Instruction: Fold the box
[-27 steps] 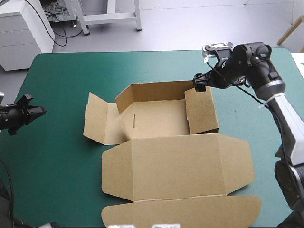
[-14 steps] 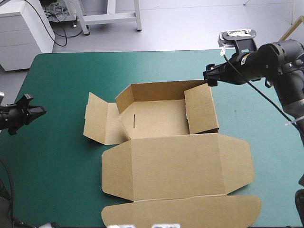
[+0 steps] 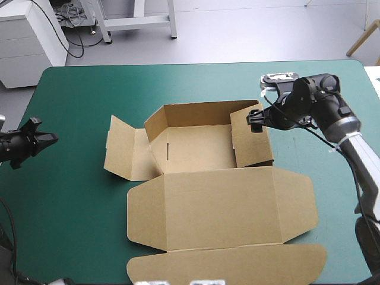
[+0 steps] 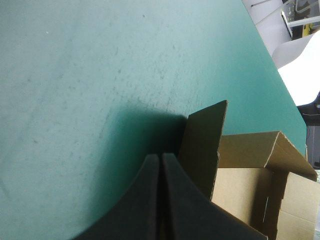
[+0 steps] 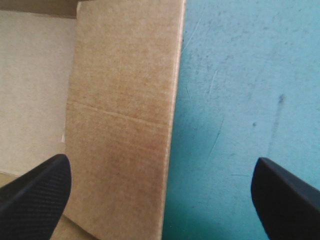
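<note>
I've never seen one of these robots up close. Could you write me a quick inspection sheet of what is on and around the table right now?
Surface: teal-green cover, flat, faint scuffs in the wrist views.
Job's things: brown box, partly folded; far, left and right walls raised, lid flat toward the near edge, one side flap spread out to the left.
Clutter: nothing seen.
Grippers: left gripper sits near the table's left edge, jaws shut, pointing at the box's left flap but apart from it. Right gripper is over the far end of the right wall, jaws open, with the wall's outer edge between them; contact cannot be told.
Cables: nothing seen lying on the cover.
Surroundings: white drawer cabinet at the far-left corner, white frame with cables just past the far edge.
</note>
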Motion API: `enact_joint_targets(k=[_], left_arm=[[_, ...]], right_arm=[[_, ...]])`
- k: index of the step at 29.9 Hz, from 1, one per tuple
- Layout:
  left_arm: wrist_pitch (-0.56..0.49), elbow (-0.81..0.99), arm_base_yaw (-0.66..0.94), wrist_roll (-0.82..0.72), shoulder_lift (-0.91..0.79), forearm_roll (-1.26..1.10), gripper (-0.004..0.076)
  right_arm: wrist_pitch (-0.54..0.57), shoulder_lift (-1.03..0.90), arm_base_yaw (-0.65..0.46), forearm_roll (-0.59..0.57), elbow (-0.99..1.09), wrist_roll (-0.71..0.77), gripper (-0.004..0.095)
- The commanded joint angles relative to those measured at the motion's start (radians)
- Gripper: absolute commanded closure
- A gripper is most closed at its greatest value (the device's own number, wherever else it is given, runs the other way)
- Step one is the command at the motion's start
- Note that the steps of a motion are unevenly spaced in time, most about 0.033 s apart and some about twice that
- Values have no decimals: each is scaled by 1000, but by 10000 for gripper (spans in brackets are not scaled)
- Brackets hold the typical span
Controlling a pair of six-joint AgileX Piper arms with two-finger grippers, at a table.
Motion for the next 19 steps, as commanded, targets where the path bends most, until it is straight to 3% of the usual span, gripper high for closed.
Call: enact_joint_targets(k=[1,19], left_arm=[[14,-24,0,-4,-43,-69,734],[10,-24,0,-8,-43,-69,734]], right_arm=[[-56,24,-3,17,0,4,9],[-103,141,54,-38,0,22,40]])
